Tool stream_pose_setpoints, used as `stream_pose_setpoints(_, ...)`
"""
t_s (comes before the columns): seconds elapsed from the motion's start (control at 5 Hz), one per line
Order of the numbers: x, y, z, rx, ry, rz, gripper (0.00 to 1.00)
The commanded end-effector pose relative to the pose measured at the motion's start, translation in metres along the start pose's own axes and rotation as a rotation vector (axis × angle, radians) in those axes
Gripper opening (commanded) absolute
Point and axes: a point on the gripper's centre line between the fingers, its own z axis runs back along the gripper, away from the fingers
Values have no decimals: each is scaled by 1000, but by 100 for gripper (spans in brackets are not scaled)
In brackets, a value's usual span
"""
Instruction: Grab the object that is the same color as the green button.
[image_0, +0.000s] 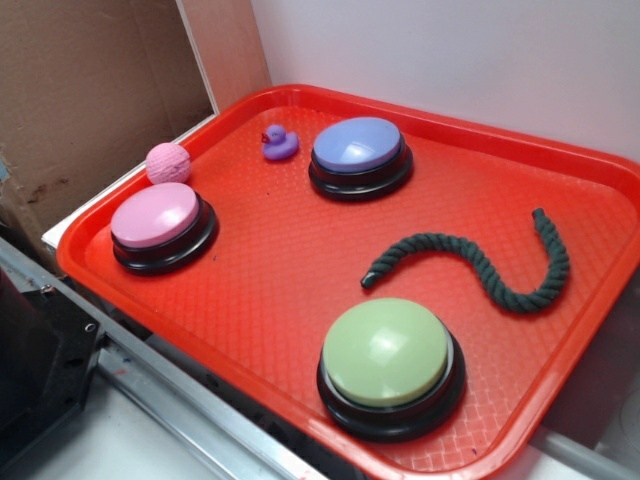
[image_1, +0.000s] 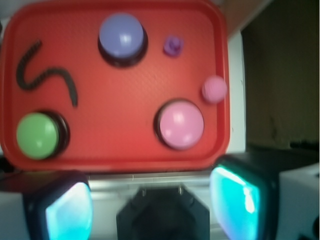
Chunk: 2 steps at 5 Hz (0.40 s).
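A dark green twisted rope piece (image_0: 480, 265) lies in a wave on the red tray (image_0: 270, 270), right of centre. It also shows in the wrist view (image_1: 45, 77), at the tray's upper left. The pale green dome button (image_0: 390, 360) on a black base stands just in front of the rope, and shows in the wrist view (image_1: 39, 135). My gripper (image_1: 155, 205) is high above the tray's near edge, open and empty, both pads (image_1: 67, 212) wide apart. The gripper does not show in the exterior view.
A pink-topped button (image_0: 160, 225), a blue-purple-topped button (image_0: 360, 155), a small purple duck (image_0: 279, 143) and a pink ball (image_0: 167, 162) sit on the tray's left and back. Cardboard (image_0: 90, 90) stands at the left, a white wall behind. A metal rail (image_0: 170, 390) runs along the front.
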Motion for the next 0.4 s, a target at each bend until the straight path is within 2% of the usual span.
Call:
stream_pose_setpoints(0.0, 71, -74, -54, 104, 95, -370, 100)
stream_pose_setpoints(0.2, 54, -104, -58, 145, 78, -619, 100)
